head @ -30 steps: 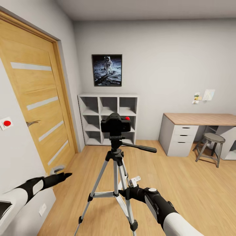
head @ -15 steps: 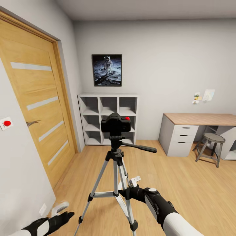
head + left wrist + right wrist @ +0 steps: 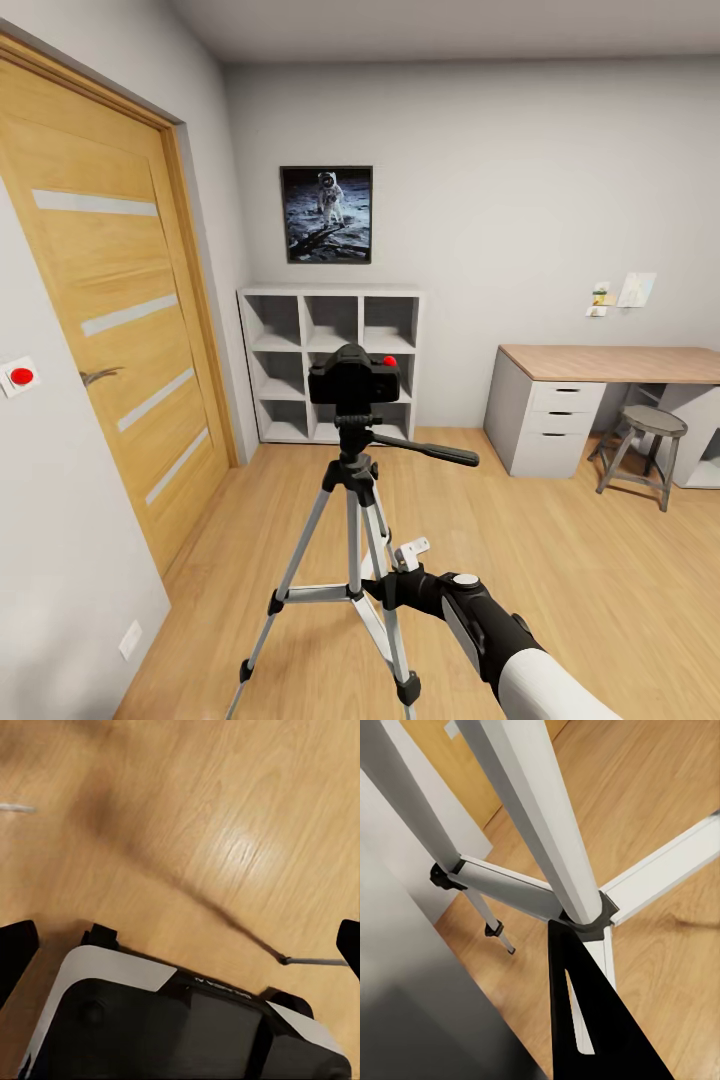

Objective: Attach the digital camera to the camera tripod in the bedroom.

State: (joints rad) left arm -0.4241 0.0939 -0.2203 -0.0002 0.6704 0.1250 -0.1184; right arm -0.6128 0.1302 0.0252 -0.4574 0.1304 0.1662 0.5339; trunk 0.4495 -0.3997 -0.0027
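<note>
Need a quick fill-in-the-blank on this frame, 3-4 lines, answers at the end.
1. The digital camera sits on top of the camera ______.
2. The spot on the camera's top is coloured ______.
3. The right gripper is low down beside the camera tripod, near its ______.
4. The poster above the white cube shelves shows an ______.

Missing words: tripod; red; legs; astronaut

Place: a room of a home, furnished as the bedroom | shown by: light wood floor (image 3: 560,560), pale grey walls (image 3: 500,180), wooden door (image 3: 110,330) | white cube shelves (image 3: 330,362) below an astronaut poster (image 3: 326,214) | wood-topped desk (image 3: 610,362) with drawers, round stool (image 3: 645,440) set beside it
</note>
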